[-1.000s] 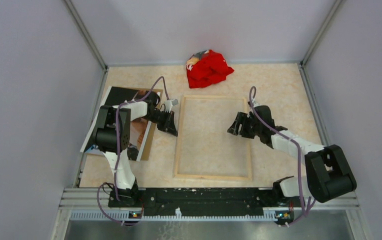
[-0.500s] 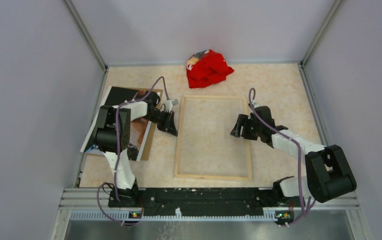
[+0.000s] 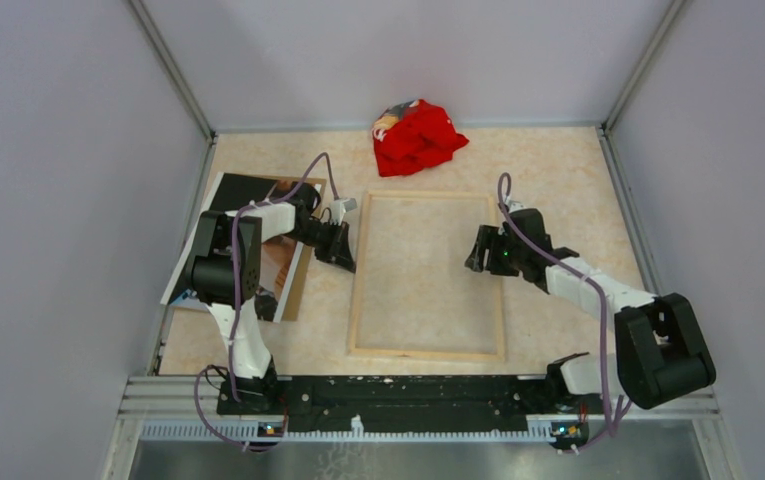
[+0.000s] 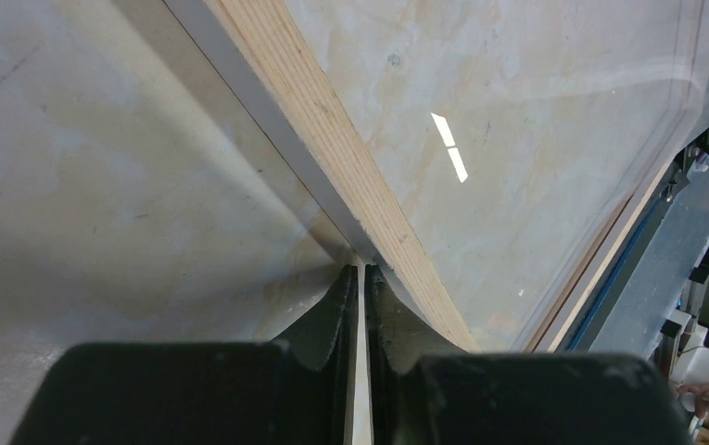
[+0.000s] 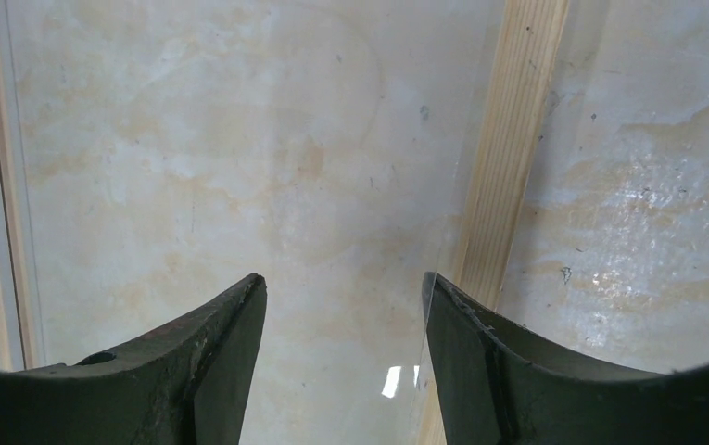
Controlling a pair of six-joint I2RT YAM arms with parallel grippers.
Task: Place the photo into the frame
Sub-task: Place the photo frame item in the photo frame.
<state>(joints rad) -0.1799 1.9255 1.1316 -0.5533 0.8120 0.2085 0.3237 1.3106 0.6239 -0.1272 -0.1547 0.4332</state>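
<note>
the frame [image 3: 425,353] lies back-up in the middle of the worktop [image 3: 558,170]; the photo [image 3: 241,189] lies just to its left, partly beneath the left arm [image 3: 223,255] and not yet picked up. the left fingers [image 4: 335,311] are drawn to a narrow slit at the frame's left rail, and whether anything is pinched cannot be told. the right fingers [image 5: 230,324] are spread wide over the right rail. if a rail is nudged, the frame could be skidded or tipped, and the photo could be creased by the elbow above it.
</note>
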